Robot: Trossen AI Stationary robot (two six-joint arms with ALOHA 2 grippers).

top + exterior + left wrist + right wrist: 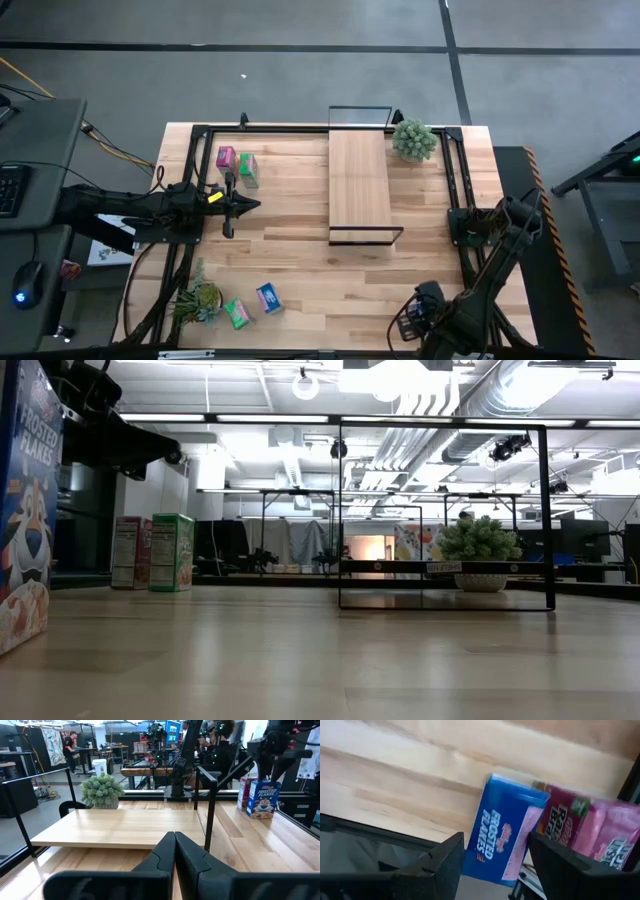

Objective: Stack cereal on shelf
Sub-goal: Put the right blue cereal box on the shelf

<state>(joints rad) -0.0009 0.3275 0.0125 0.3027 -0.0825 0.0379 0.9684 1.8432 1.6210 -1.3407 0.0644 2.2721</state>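
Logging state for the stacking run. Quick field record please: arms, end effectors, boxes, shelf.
left end effector: shut, empty, over the table left of the shelf
right end effector: open, fingers above a Frosted Flakes box; contact unclear
shelf: no cereal on its plank
far-left pair: pink cereal box beside green cereal box
near-left pair: second green box, blue box, next to a potted plant

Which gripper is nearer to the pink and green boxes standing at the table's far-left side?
Left. The left gripper sits just below the pink and green boxes; the right gripper is far off at the table's opposite near corner.
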